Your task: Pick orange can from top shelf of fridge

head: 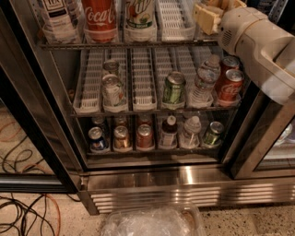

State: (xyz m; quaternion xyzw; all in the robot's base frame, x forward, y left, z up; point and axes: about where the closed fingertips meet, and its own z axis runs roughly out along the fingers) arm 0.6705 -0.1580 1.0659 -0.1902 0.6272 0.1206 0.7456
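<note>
"orange can (pixel 140 13): is that the cream one with the dark script, third lane along on the top shelf (pixel 129 44)?"

"i take it not; the orange can is more likely at the far right, by the gripper. only the cream one's lower half shows, because the upper edge of the view cuts off its top. it stands upright in its lane, with a red coca-cola can (pixel 99 16) just beside it on one side and an empty white tray (pixel 173 18) on the other."

"and the gripper (pixel 211 14)?"

"up at the same shelf but over to the right, past the white tray and apart from the cream can. whether it is open or closed i cannot tell, and i see nothing in its hold."

"what could go wrong from here?"

"my guess: it could nudge the orange can or close beside it instead, since the can is hard to see there. a can gripped off-centre might tip and catch on the tray's front lip. the bulky arm (pixel 258 41) is also near the right door frame (pixel 265 138) and could knock it."

"and the surroundings?"

"the fridge (pixel 184 177) has a steel base grille and two fuller racks below the top one. the floor (pixel 249 221) is speckled, with loose cables (pixel 27 212) at the left and crinkled clear plastic (pixel 152 223) at the bottom edge."
</note>
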